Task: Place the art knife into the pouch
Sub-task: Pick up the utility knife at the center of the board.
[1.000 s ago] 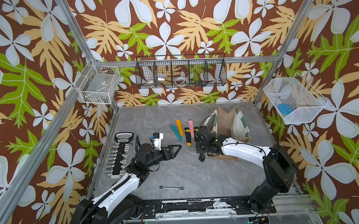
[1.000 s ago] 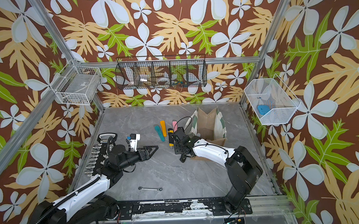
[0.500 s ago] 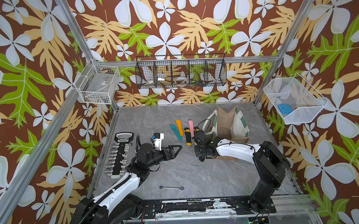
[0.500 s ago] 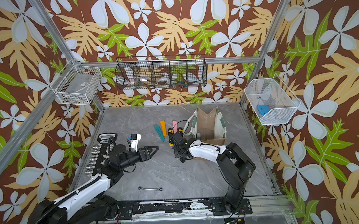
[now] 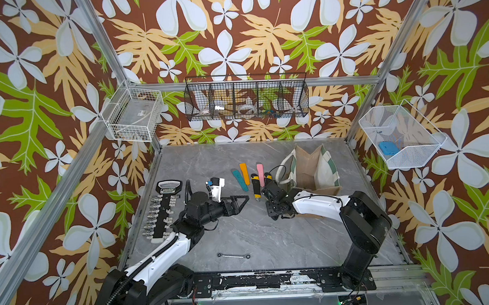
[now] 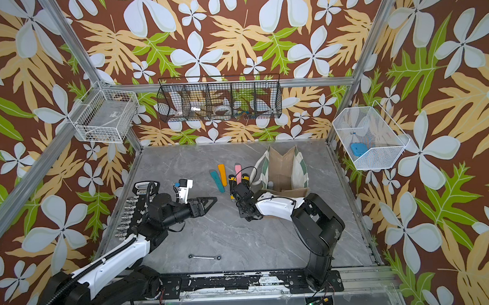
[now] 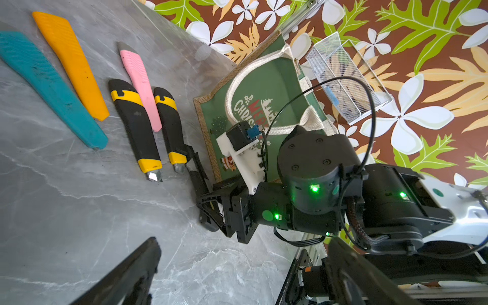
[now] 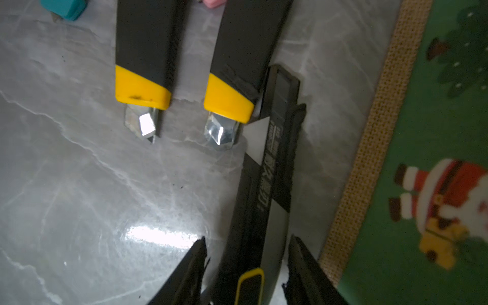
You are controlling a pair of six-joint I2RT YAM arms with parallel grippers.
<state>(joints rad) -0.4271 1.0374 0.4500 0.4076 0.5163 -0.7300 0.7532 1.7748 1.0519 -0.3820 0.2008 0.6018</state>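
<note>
The art knife, slim, black and grey with a yellow slider, lies on the grey table beside the pouch. My right gripper straddles it, open, with a gap showing on each side of the handle. The left wrist view shows the art knife sticking out past the right gripper. The pouch stands open at the back right, its green Christmas panel facing the knives. My left gripper hovers open and empty, left of the right gripper.
Two black-and-yellow utility knives lie next to the art knife, then pink, orange and teal ones. A socket rack lies at the left and a wrench near the front. Wire baskets hang on the walls.
The right arm's elbow has swung inward and toward the back while its gripper stays at the knives' tips. The left arm has not moved.
</note>
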